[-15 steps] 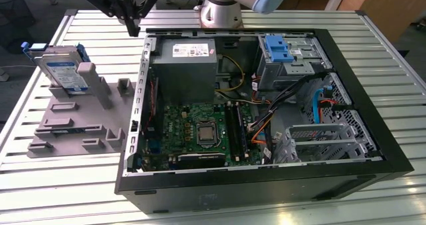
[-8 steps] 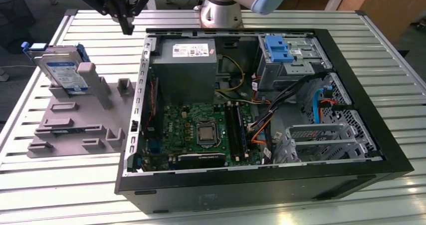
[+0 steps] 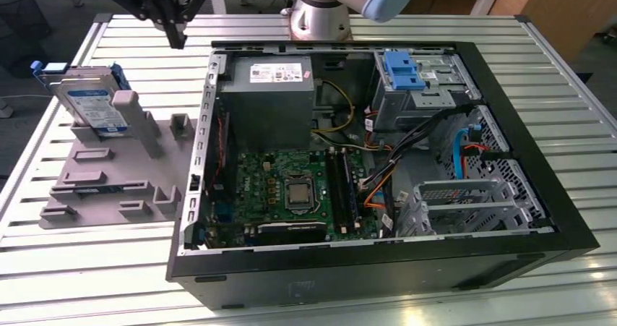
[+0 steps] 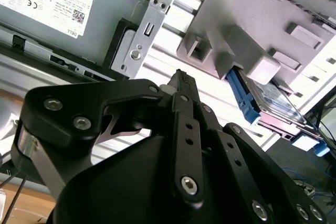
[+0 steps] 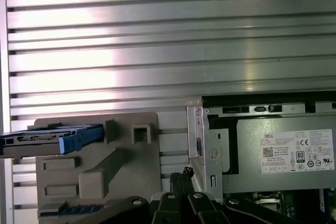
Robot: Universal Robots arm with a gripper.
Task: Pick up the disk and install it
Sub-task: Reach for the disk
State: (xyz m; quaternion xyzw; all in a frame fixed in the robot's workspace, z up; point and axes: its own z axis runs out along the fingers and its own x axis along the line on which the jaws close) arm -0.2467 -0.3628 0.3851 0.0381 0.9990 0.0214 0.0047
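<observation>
Slatted metal table (image 3: 87, 257), flat silver disk (image 3: 89, 98), black tool (image 3: 176, 43)

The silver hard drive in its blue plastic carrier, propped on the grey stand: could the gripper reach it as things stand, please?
Probably yes. The black gripper hangs near the silver, blue-framed disk, nothing stands between them, and the disk's top edge juts clear of the grey plastic stand.
</observation>
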